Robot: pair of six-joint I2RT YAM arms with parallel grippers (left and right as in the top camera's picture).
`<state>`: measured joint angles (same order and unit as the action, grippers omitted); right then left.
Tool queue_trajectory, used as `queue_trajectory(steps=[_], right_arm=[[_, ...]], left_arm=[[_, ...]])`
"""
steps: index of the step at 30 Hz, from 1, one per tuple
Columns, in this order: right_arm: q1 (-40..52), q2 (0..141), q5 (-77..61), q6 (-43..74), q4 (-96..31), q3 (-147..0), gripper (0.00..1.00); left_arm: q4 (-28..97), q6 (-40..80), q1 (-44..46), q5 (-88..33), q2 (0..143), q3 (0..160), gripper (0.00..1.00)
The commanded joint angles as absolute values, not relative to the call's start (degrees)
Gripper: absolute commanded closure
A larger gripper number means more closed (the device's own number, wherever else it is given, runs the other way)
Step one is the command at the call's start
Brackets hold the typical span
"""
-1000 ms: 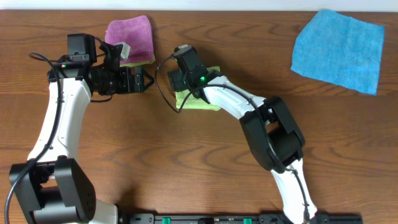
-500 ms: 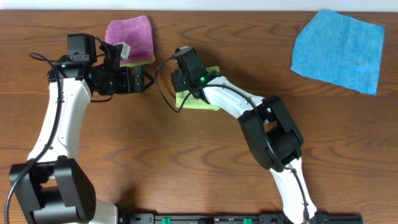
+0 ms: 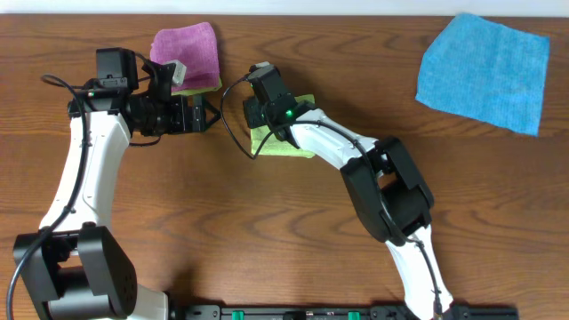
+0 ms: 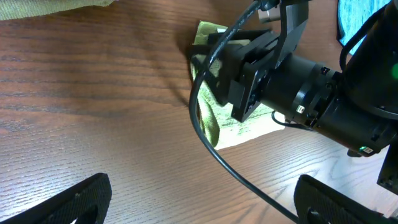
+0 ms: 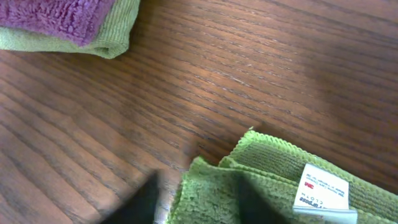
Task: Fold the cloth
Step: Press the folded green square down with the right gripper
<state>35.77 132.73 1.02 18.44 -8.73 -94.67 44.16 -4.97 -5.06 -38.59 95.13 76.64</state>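
The lime cloth (image 3: pixel 286 142) lies folded into a small pad on the table, mostly under my right arm. In the right wrist view the cloth (image 5: pixel 273 180) shows layered edges and its white tag (image 5: pixel 323 190). My right gripper (image 5: pixel 199 199) is down at the pad's left edge and open: one blurred finger (image 5: pixel 140 202) is over bare wood, the other (image 5: pixel 255 199) over the cloth. My left gripper (image 3: pixel 212 114) hovers just left of the pad, wide open and holding nothing. From the left wrist the cloth (image 4: pixel 211 121) sits partly behind the right wrist's black body (image 4: pixel 273 74).
A pinkish-purple folded cloth (image 3: pixel 185 53) rests on another lime one (image 3: pixel 210 86) at the back left. A bright blue cloth (image 3: pixel 484 69) lies spread at the back right. The right arm's black cable (image 4: pixel 205 134) loops between the two grippers.
The right gripper has shifted only very slightly over the cloth. The left arm and all the cloths have stayed where they were.
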Motion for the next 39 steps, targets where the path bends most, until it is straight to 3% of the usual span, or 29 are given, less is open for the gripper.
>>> queue_trajectory(steps=[1,3,8,13,15,22,26,32,39], right_arm=[[35.7,133.93,0.49,18.44,-8.75,-95.7,0.48],[35.77,133.93,-0.8,18.44,-8.69,-95.7,0.46],[36.53,133.93,-0.69,18.39,-8.54,-95.7,0.67],[37.01,134.08,-0.16,18.37,-8.58,-95.68,0.65],[37.08,134.1,0.25,18.37,-8.69,-95.68,0.6],[37.15,134.1,3.9,18.37,-11.55,-95.68,0.64],[37.15,134.1,4.51,18.15,-11.73,-95.68,0.74],[37.17,134.1,4.49,18.17,-11.6,-95.68,0.98],[37.17,134.1,4.49,18.17,-10.2,-95.68,0.99]], left_arm=[[44.34,-6.02,-5.23,-38.35,94.72,77.36,0.05],[44.34,-6.02,-5.23,-38.35,94.72,77.36,0.05],[44.31,-6.04,-5.23,-38.33,94.72,77.36,0.05],[44.31,-6.04,-5.23,-38.3,94.72,77.36,0.05],[44.31,-6.04,-5.23,-38.33,94.72,77.36,0.05],[44.34,-6.04,-5.23,-38.33,94.72,77.36,0.05],[44.34,-6.04,-5.23,-38.33,94.72,77.36,0.05],[44.34,-6.04,-5.23,-38.33,94.72,77.36,0.05],[44.34,-6.04,-5.23,-38.33,94.72,77.36,0.05]])
